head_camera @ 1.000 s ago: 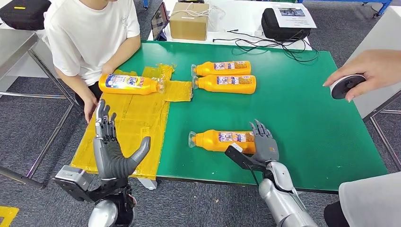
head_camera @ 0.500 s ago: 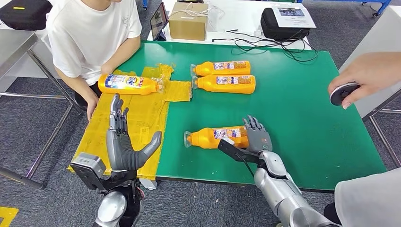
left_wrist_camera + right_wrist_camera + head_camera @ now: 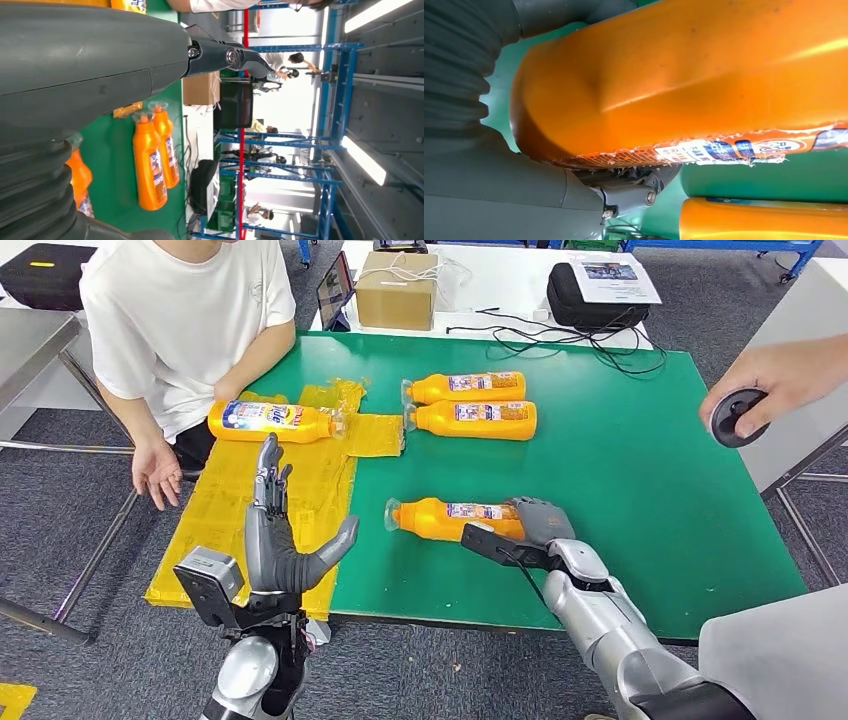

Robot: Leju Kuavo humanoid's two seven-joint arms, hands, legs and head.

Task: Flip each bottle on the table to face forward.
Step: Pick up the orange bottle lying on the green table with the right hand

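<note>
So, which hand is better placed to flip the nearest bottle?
The right hand: it already grips the base of the nearest bottle. The left hand is raised open over the yellow sheet.

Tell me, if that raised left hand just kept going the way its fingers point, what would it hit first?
Probably the orange bottle with the blue label lying on the yellow sheet. The left hand points up the table toward it, though it may pass above.

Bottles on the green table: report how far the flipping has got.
Looks done: one bottle on the yellow sheet shows its blue front label. In hand: the right hand grips the near bottle; the left hand hovers open. Left: the two far bottles, showing small-print labels.
</note>
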